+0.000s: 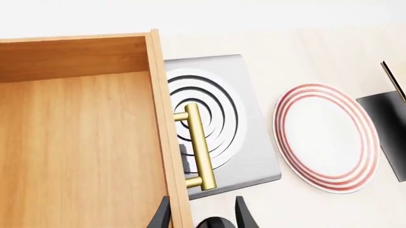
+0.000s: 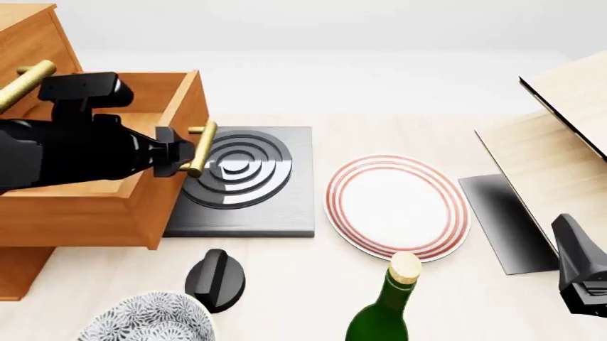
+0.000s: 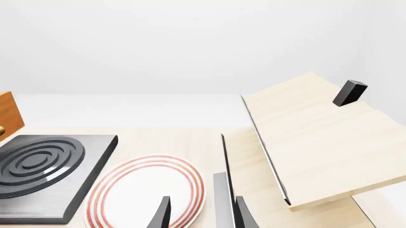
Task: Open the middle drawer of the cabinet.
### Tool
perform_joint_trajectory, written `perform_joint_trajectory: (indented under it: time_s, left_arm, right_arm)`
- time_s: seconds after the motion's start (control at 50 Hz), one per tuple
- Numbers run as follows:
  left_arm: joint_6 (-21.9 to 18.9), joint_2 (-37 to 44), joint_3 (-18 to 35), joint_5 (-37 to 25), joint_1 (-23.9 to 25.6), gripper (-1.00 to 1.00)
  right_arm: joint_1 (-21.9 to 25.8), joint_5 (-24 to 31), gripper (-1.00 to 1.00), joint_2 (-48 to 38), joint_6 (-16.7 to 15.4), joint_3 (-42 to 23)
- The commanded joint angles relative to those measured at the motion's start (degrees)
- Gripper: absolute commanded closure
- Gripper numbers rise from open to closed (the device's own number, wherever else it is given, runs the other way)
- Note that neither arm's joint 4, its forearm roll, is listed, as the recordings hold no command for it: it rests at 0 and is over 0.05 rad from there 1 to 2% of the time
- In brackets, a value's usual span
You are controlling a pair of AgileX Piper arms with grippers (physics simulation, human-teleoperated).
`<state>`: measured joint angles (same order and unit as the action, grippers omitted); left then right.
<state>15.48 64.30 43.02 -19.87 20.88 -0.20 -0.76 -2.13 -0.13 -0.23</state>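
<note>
We see no readable txt, labels, nos. or signs anywhere — even the wine bottle (image 2: 384, 309) shows none.

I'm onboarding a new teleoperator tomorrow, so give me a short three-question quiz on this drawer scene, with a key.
1. True or false: the middle drawer is pulled out from the cabinet.
2. Which thing lies directly below the drawer's brass handle? A) the red-ringed plate B) the grey stove plate with rings C) the wine bottle
3. Fill in: the left gripper has its fingers set either side of the drawer's ____ panel.

Key: 1 true; 2 B; 3 front.
</note>
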Motion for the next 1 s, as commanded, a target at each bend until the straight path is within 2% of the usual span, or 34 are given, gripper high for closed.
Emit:
perform_joint_trajectory:
  time_s: [0.02, 0.28, 0.6, 1.0]
  left_arm:
    - [-1.8, 0.7, 0.8, 1.0, 4.0, -1.00]
    - [-1.6, 1.6, 1.0, 1.7, 6.2, -1.00]
    - [-4.4, -4.6, 1.7, -1.4, 4.6, -1.00]
    - [-5.9, -10.0, 3.8, -4.8, 4.3, -1.00]
  right_arm:
    - [0.0, 0.2, -1.00, 0.5, 0.1, 0.0]
    - [0.0, 0.2, -1.00, 0.5, 0.1, 0.0]
    - [0.0, 0.2, -1.00, 0.5, 0.1, 0.0]
    - [0.0, 0.2, -1.00, 0.5, 0.1, 0.0]
